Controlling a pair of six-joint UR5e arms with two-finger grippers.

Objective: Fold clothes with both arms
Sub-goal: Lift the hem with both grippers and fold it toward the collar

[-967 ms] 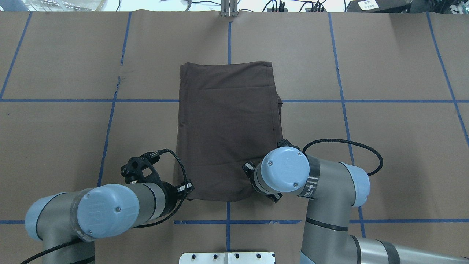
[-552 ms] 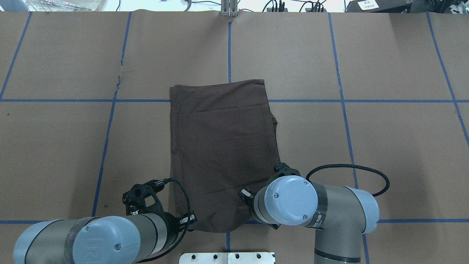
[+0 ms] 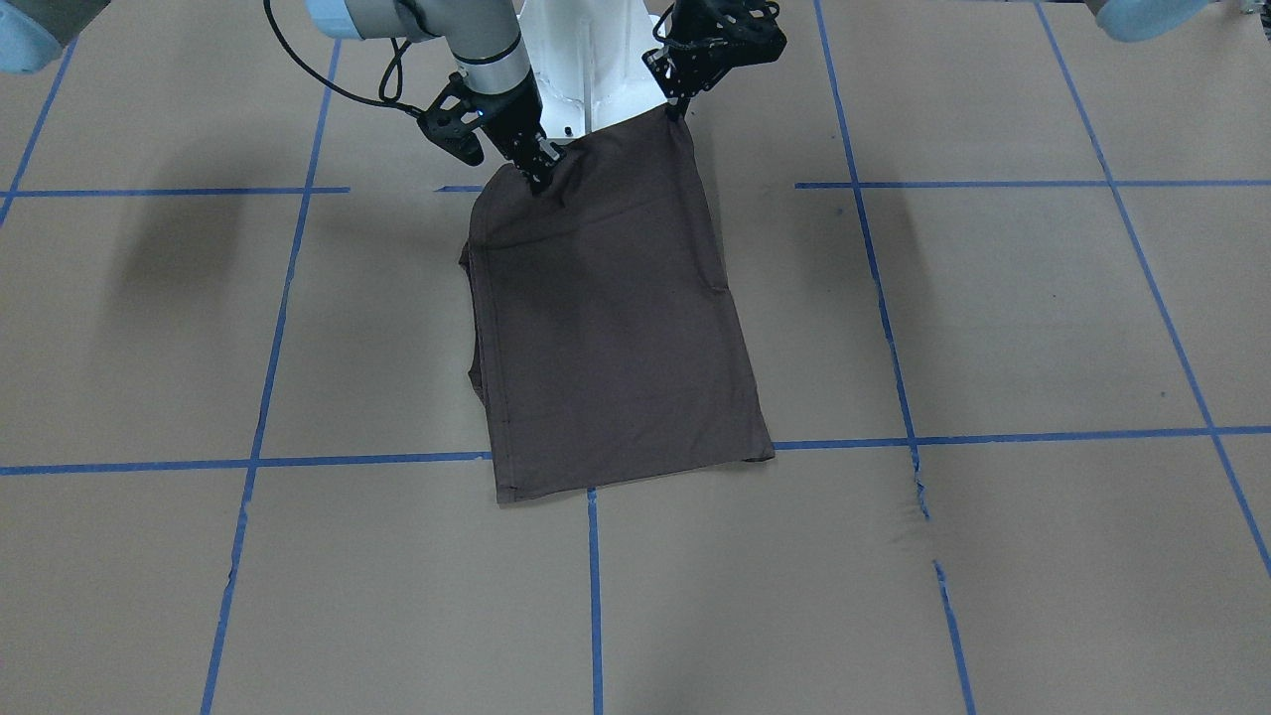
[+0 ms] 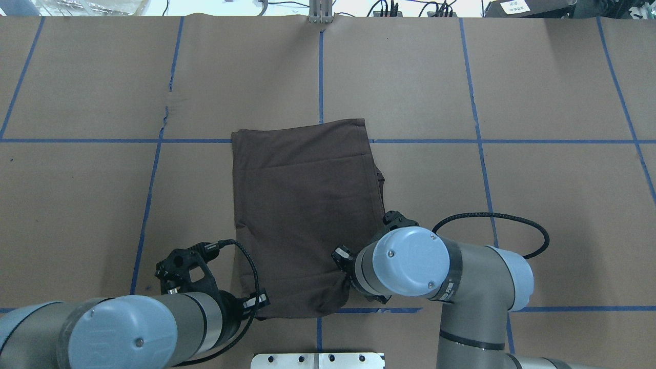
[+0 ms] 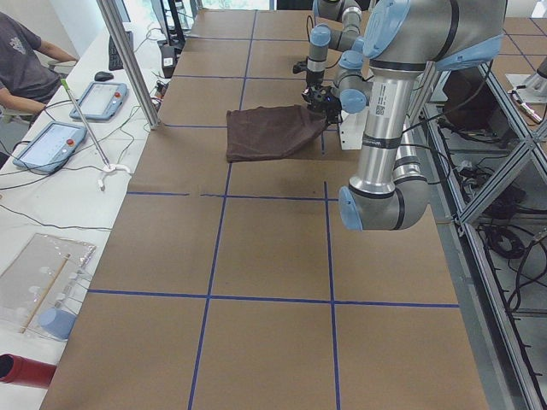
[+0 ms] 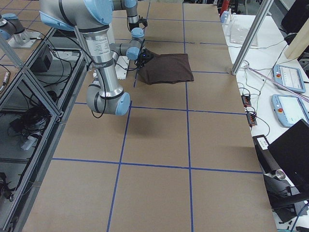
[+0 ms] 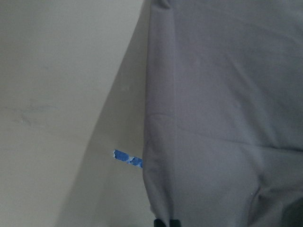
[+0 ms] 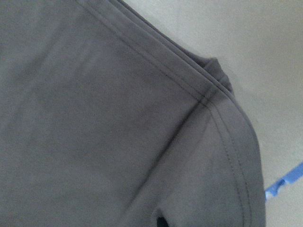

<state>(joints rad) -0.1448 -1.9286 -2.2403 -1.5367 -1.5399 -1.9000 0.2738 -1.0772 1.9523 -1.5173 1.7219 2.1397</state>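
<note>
Front-facing view: shirt (image 3: 606, 318) folded narrow on table (image 3: 993, 318); left gripper (image 3: 681, 111) clamped on one robot-side corner, right gripper (image 3: 539, 177) on other, both corners raised.

Brown table (image 4: 564, 205), blue tape grid (image 4: 320, 66); white pedestal (image 3: 596, 60); seated person (image 5: 21, 60).

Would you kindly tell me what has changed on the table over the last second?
The T-shirt has been dragged across the table towards the robot's base and slightly to its left. Both arms drew back with it. The left gripper and the right gripper grip its near corners as before, and its folded shape is unchanged.
</note>
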